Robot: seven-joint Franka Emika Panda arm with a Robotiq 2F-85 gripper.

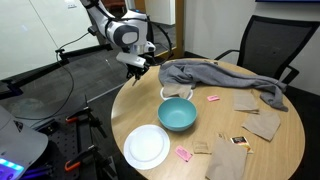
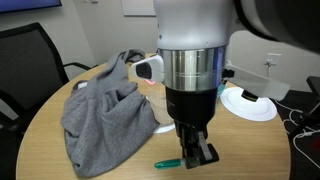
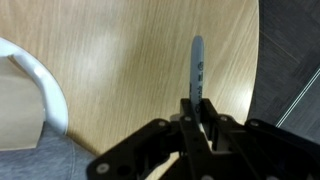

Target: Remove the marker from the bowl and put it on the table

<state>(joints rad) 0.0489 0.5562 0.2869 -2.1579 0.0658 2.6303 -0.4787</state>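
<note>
Tan wood table (image 1: 140, 105): round, and it carries the bowl, plate and cloth.
Marker (image 3: 197, 65): out of the bowl and low over the table near its edge. Its middle sits between your pincer's fingers, and an end sticks out on each side. It looks green in an exterior view (image 2: 167, 162). You cannot tell whether it touches the wood.
Pincer (image 3: 197, 105): yours, fingers drawn in tight, pinching the marker's middle.
Bowl (image 1: 177, 117): teal, towards the table's middle, well apart from your pincer.
Plate (image 1: 147, 147): white, at the table's edge, just beside the bowl.
Cloth (image 1: 215, 78): grey and crumpled, along another edge.
</note>
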